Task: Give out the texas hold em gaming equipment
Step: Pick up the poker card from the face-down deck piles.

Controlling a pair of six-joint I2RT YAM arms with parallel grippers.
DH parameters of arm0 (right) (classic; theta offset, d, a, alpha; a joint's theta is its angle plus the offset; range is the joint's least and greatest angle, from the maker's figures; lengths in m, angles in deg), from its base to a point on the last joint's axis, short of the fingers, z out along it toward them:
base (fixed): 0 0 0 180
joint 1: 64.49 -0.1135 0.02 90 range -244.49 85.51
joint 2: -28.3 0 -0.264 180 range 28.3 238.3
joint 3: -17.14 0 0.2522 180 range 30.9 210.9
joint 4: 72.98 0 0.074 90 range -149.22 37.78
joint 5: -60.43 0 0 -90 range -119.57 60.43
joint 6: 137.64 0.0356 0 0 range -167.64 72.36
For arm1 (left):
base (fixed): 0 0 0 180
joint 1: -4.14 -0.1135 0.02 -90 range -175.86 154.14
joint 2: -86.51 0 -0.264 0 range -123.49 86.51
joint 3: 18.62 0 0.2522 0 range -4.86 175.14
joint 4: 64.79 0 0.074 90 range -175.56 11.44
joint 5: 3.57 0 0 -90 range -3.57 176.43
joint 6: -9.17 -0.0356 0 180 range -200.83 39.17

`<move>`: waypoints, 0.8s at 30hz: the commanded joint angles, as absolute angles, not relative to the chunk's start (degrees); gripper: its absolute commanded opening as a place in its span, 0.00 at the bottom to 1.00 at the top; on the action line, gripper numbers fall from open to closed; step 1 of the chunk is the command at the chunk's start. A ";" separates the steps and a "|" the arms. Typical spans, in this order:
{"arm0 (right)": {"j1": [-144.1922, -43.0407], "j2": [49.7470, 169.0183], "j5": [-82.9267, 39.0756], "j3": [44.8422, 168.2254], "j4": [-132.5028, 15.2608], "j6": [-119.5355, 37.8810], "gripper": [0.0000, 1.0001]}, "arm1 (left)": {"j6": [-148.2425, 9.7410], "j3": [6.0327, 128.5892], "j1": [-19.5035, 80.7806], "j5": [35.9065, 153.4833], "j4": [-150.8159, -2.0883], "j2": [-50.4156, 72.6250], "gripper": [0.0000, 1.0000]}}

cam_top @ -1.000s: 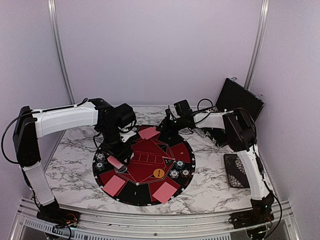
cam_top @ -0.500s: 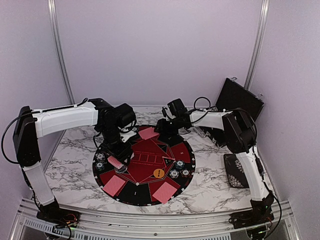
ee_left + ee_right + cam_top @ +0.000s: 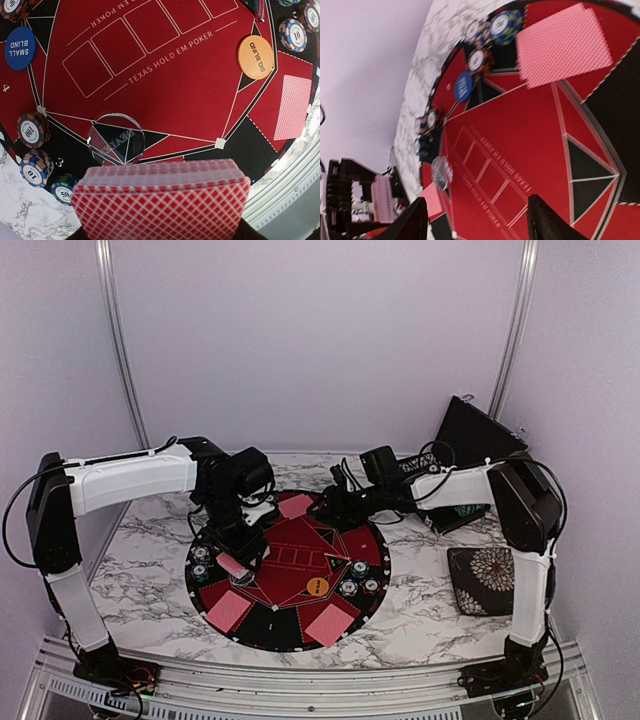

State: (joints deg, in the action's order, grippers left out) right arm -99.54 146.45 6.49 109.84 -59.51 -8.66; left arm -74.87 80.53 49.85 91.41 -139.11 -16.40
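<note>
A round red-and-black poker mat [image 3: 285,592] lies mid-table. My left gripper [image 3: 232,565] is shut on a deck of red-backed cards [image 3: 161,200] above the mat's left side, just behind a clear dealer button [image 3: 116,139]. Single cards lie at the far edge [image 3: 297,506], near left [image 3: 229,610] and near right [image 3: 330,624]. The blue small-blind disc [image 3: 20,48], the orange big-blind disc [image 3: 256,56] and chip stacks [image 3: 33,129] [image 3: 358,570] sit on the mat. My right gripper [image 3: 480,225] hovers open over the mat's far side, nothing between its fingers [image 3: 412,220].
A black hinged case [image 3: 480,445] leans at the back right. The dark flower-patterned tray [image 3: 480,580] lies on the marble right of the mat, beside the right arm. Walls close in on the left, back and right.
The right gripper's jaws have opened and it has dropped slightly toward the mat while its elbow swung right. The left arm and the deck have not moved.
</note>
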 commanded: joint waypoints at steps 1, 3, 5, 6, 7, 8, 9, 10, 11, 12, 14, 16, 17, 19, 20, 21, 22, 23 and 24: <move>-103.04 142.78 15.91 104.46 -72.83 -0.47 0.67 | -75.13 82.74 50.70 91.79 -139.37 -16.08 0.46; -104.23 142.40 17.46 102.39 -76.87 2.31 0.68 | -75.10 83.01 50.93 91.82 -139.31 -15.98 0.46; -105.48 142.54 18.78 100.83 -80.15 4.93 0.68 | -74.96 83.20 51.11 91.80 -139.29 -16.08 0.46; -106.18 142.74 19.12 100.49 -81.26 5.96 0.68 | -74.94 83.27 51.28 91.86 -139.28 -16.13 0.46; -106.77 142.96 19.45 100.43 -82.02 6.90 0.68 | -74.94 83.36 51.39 91.83 -139.24 -16.16 0.46; -107.31 143.31 19.74 100.36 -82.83 7.68 0.68 | -74.96 83.50 51.55 91.80 -139.16 -16.21 0.46; -107.87 143.65 20.00 100.11 -84.14 8.79 0.68 | -74.94 83.62 51.68 91.82 -139.20 -16.23 0.46; -108.29 143.96 20.60 99.81 -85.68 10.11 0.68 | -74.94 83.71 51.83 91.87 -139.18 -16.30 0.46; -108.48 144.28 20.98 99.31 -87.72 11.61 0.68 | -74.99 83.81 51.93 91.88 -139.12 -16.36 0.46; -108.76 144.49 21.27 98.74 -89.75 13.07 0.68 | -74.96 83.89 51.94 91.88 -139.10 -16.40 0.46; -109.07 144.84 21.11 98.14 -91.84 14.60 0.68 | -74.99 83.91 52.04 91.95 -139.11 -16.41 0.46; -109.22 145.14 20.86 97.88 -92.79 15.35 0.68 | -75.04 83.96 52.08 91.97 -139.04 -16.54 0.46; -109.46 145.31 20.87 97.87 -93.19 15.58 0.69 | -75.03 84.04 52.09 92.01 -139.03 -16.50 0.46; -109.72 145.69 20.93 98.00 -93.94 16.26 0.69 | -75.12 84.29 52.15 92.14 -139.02 -16.63 0.46; -109.80 145.88 21.03 98.16 -94.24 16.53 0.69 | -75.18 84.41 52.20 92.20 -139.02 -16.68 0.46; -109.92 146.11 21.09 98.28 -94.62 16.86 0.69 | -75.18 84.48 52.20 92.15 -139.07 -16.67 0.46; -110.03 146.33 21.26 98.42 -95.03 17.17 0.69 | -75.16 84.52 52.29 92.15 -139.04 -16.77 0.46; -110.14 146.63 21.43 98.59 -95.22 17.40 0.69 | -75.29 84.60 52.27 92.22 -139.03 -16.76 0.46; -110.31 146.91 21.54 98.85 -95.29 17.47 0.69 | -75.34 84.69 52.23 92.27 -139.08 -16.76 0.46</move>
